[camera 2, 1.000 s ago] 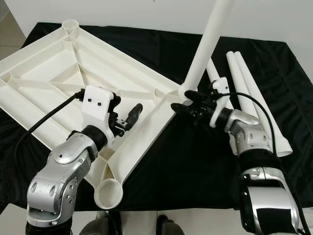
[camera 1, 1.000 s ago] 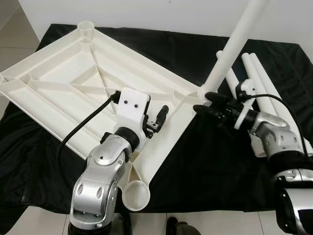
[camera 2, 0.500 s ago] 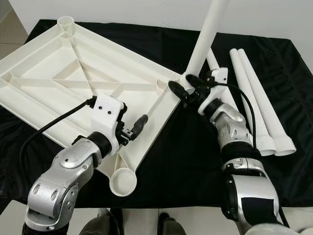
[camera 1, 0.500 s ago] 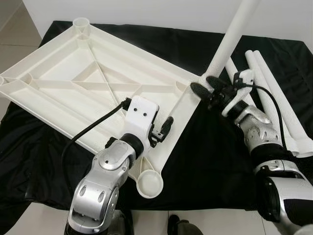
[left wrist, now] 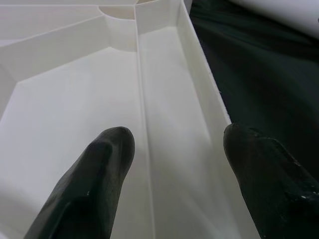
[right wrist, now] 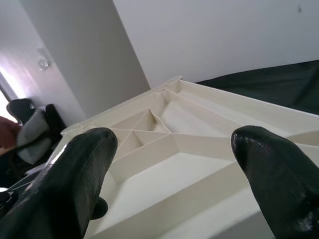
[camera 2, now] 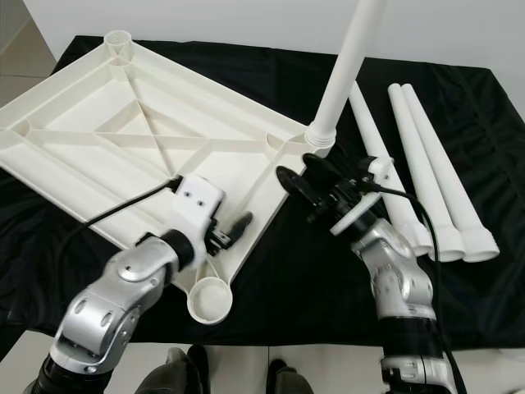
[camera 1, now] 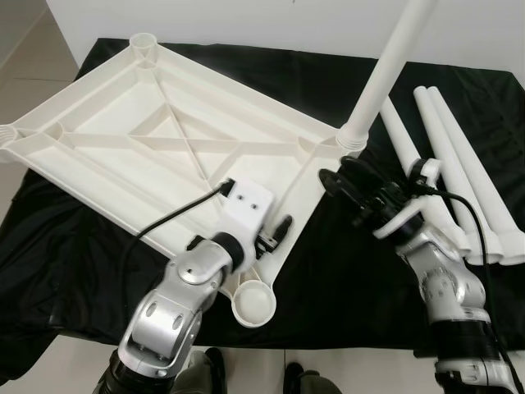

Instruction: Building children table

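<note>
Right tool [camera 1: 344, 182] backed off upright leg [camera 1: 385, 75], released; tabletop [camera 1: 156, 156] on black cloth [camera 1: 361, 271].

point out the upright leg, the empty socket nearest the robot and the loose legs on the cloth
upright leg [camera 2: 343, 72], right eye view, mid shaft of the tube standing in the tabletop's corner
empty socket [camera 2: 209, 300], right eye view, rim of the round corner cup
loose legs [camera 2: 430, 174], right eye view, shaft of the middle tube lying on the black cloth
</note>
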Available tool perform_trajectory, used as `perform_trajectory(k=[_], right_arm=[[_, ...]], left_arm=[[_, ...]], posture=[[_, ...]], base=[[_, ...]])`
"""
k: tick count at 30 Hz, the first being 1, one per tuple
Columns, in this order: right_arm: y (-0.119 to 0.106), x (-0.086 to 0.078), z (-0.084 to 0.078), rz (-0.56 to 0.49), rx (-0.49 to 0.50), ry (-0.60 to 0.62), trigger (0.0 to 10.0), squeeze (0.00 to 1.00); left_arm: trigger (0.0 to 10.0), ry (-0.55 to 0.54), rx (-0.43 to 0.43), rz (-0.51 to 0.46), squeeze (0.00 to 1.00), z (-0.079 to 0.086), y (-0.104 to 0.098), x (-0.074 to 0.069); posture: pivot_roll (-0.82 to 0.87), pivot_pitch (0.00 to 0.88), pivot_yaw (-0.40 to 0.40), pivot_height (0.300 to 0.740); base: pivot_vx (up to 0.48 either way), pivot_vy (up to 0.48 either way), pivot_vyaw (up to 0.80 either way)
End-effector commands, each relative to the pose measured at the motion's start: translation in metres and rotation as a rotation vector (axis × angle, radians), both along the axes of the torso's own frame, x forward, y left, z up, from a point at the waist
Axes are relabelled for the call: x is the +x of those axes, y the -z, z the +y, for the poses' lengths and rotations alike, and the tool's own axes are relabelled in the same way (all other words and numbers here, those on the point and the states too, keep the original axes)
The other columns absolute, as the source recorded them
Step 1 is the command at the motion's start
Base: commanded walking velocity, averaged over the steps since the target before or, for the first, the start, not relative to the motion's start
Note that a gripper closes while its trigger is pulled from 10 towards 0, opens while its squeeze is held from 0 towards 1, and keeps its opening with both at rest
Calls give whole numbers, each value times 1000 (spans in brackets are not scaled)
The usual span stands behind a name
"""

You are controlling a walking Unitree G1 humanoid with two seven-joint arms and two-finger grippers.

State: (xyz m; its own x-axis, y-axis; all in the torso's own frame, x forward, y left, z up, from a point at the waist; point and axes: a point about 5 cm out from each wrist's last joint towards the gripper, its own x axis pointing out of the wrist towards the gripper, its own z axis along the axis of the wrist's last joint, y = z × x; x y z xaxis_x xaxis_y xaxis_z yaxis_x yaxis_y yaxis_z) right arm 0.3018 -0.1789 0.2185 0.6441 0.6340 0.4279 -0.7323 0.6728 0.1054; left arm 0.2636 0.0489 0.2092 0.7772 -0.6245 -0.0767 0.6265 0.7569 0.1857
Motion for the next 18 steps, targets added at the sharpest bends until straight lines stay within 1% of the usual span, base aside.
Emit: perform_trajectory(k=[1,2,3,4,5,7,8,10,11,14,15,16,17,18], right_arm=[[1,-12,-4,22,40,40,10000,0],[1,-12,-4,22,40,40,10000,0],[0,-16,-5,29,46,52,10000,0],[0,-20,-4,35,55,62,10000,0],[0,-20,-4,35,55,62,10000,0],[-1,-26,-2,39,69,72,10000,0],[-1,-26,-2,39,69,72,10000,0],[-2,-31,2,37,76,70,10000,0],[-2,-31,2,37,76,70,10000,0],[-4,-35,5,34,81,82,10000,0],[-4,-35,5,34,81,82,10000,0],[-5,-36,5,34,87,88,10000,0],[-6,-36,4,32,92,93,10000,0],[-6,-36,4,32,92,93,10000,0]], left_arm=[[10000,192,52,53,0,-11,12,-3],[10000,192,52,53,0,-11,12,-3],[10000,196,65,56,0,-12,14,-1],[10000,181,84,82,0,-12,19,3],[10000,181,84,82,0,-12,19,3],[10000,130,122,123,0,-10,28,13],[10000,130,122,123,0,-10,28,13],[10000,59,164,162,0,-6,36,23],[10000,59,164,162,0,-6,36,23],[10000,-38,205,215,0,1,45,36],[10000,-38,205,215,0,1,45,36],[10000,-62,223,226,0,2,48,38],[10000,-82,216,255,0,3,49,40],[10000,-82,216,255,0,3,49,40]], posture=[[-70,194,20,740],[-70,194,20,740],[-70,194,20,740],[-79,180,26,740],[-79,180,26,740],[-88,170,33,740],[-88,170,33,740],[-97,161,42,740],[-97,161,42,740],[-101,157,49,740],[-101,157,49,740],[-101,157,49,740],[-103,155,53,740],[-103,155,53,740]], base=[[0,0,0],[0,0,0],[0,0,0],[0,0,0],[0,0,0],[0,0,0],[0,0,0],[0,0,0],[0,0,0],[0,0,0],[0,0,0],[0,0,0],[0,0,0],[0,0,0]])
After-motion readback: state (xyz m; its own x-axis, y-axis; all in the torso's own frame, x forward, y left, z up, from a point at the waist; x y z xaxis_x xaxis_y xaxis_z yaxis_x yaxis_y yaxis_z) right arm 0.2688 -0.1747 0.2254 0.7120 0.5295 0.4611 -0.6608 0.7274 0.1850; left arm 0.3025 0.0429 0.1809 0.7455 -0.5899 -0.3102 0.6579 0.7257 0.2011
